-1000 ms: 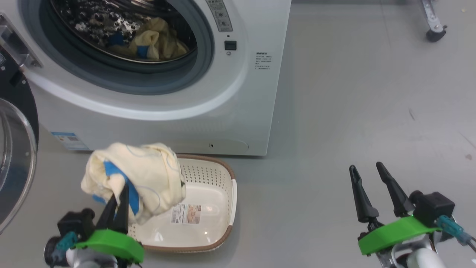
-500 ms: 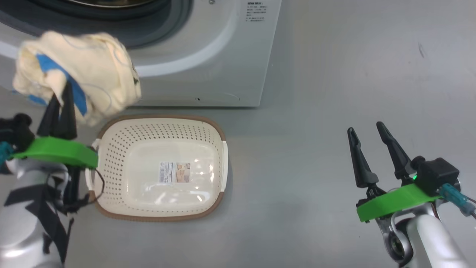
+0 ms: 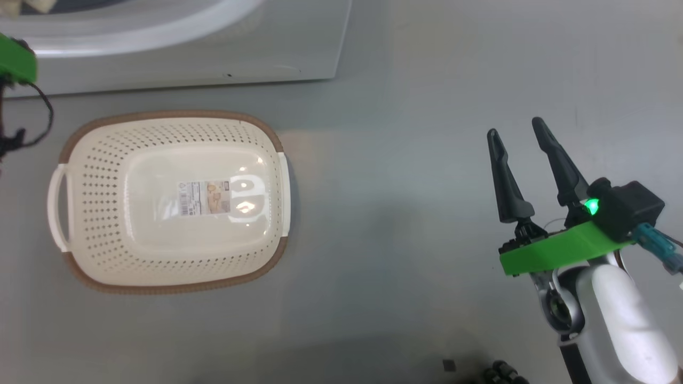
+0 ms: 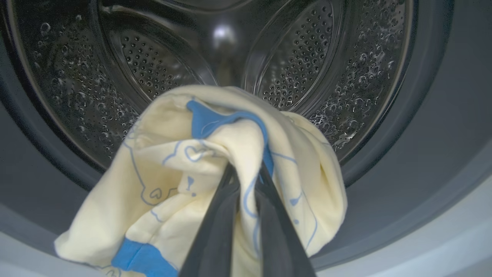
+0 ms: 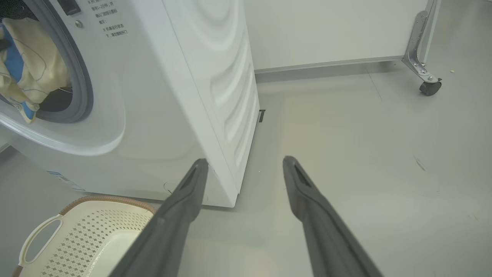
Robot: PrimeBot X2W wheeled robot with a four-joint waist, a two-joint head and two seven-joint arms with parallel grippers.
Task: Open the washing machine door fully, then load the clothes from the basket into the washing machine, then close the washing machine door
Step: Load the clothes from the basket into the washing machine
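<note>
In the left wrist view my left gripper (image 4: pixel 246 173) is shut on the clothes (image 4: pixel 173 165), a cream-yellow bundle with blue patches. It hangs in front of the washing machine's steel drum (image 4: pixel 307 57), inside the grey gasket ring. The right wrist view shows cream-and-blue clothes (image 5: pixel 34 65) in the opening of the washing machine (image 5: pixel 184 96). The basket (image 3: pixel 96 160) sits on the floor before the machine, holding just its label sticker. My right gripper (image 3: pixel 515 133) hovers open over bare floor right of the basket. The washing machine door is out of view.
The machine's lower front (image 3: pixel 187 58) runs along the top of the head view, and my left arm's green mount (image 3: pixel 16 61) shows at the left edge. A caster on a metal leg (image 5: pixel 428 86) stands by the far wall. Grey floor spreads to the right.
The head camera has tilted down. My left gripper has carried the clothes across from above the basket to the drum opening. The right gripper has stayed open and moved down and sideways a little.
</note>
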